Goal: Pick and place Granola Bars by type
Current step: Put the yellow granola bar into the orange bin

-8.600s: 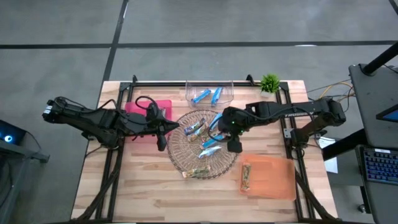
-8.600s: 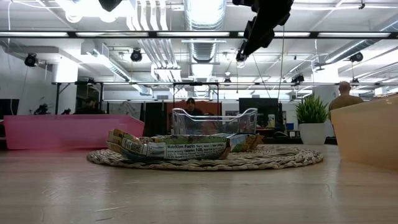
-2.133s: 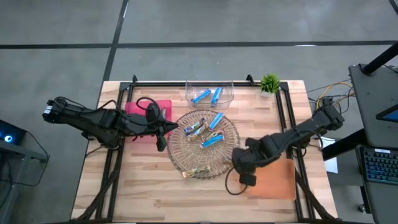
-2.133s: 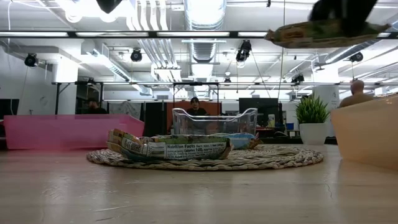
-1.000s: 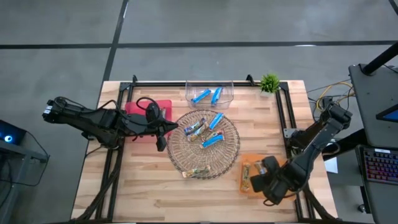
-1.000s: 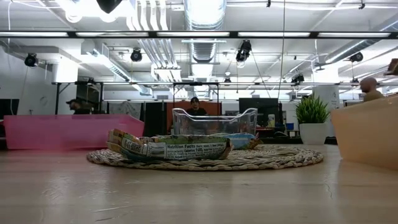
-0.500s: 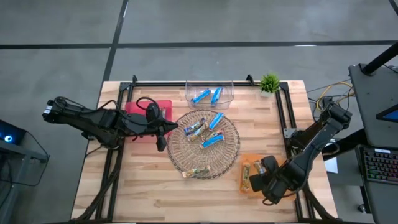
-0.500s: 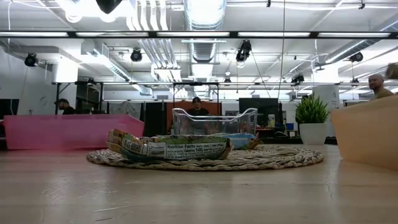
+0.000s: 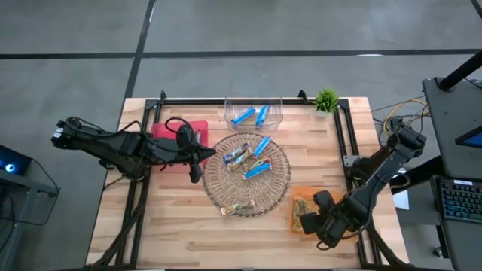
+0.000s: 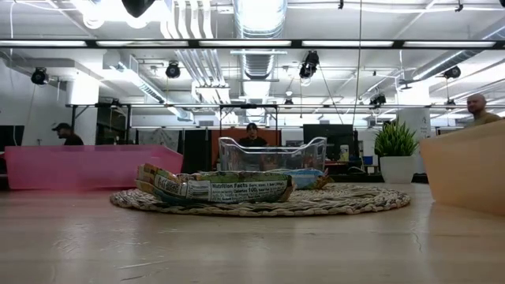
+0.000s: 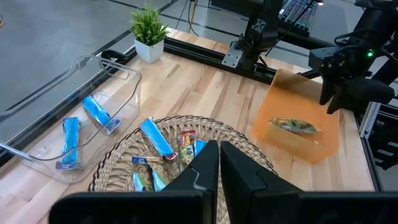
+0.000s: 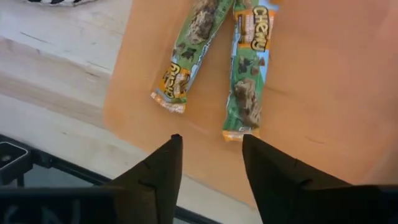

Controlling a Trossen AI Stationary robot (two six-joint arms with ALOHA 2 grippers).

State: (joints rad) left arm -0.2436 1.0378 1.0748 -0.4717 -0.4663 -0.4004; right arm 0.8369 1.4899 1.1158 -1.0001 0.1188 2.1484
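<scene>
1. Your right gripper [image 12: 208, 158] hangs over the orange bin [image 9: 343, 218] at the table's front right, fingers spread apart and holding nothing.
2. Below those fingers lie two green-wrapped granola bars [image 12: 247, 68], side by side on the bin floor, one tilted toward the other; their far ends run off the wrist view.
3. Your left gripper [image 11: 219, 163] sits at the left rim of the wicker tray [image 9: 280, 181], beside the pink bin [image 9: 197, 126], fingers pressed together and empty.
4. Wicker tray, round, table centre: you find two bright blue bars [image 9: 260, 146], three multicoloured bars [image 9: 235, 155] and a brownish-green bar [image 9: 241, 208] at its front edge. From the low view only the front bar's printed side is readable; the others are hidden behind it.
5. Clear bin [image 9: 253, 113], back centre: two blue bars [image 9: 242, 116] lie inside, apart from each other.
6. Surface: light wooden table [image 9: 173, 226] with a black frame along its edges. A small potted plant [image 9: 326, 99] stands at the back right corner.
7. Room: grey floor around the table, a desk with a keyboard [image 9: 459, 199] to the right. In the low view you see ceiling ducts, strip lights and people [image 10: 252, 134] far behind the table.
8. Hard to make out: from the high view, your right arm covers most of the orange bin, and the bars there show only as a small patch.
</scene>
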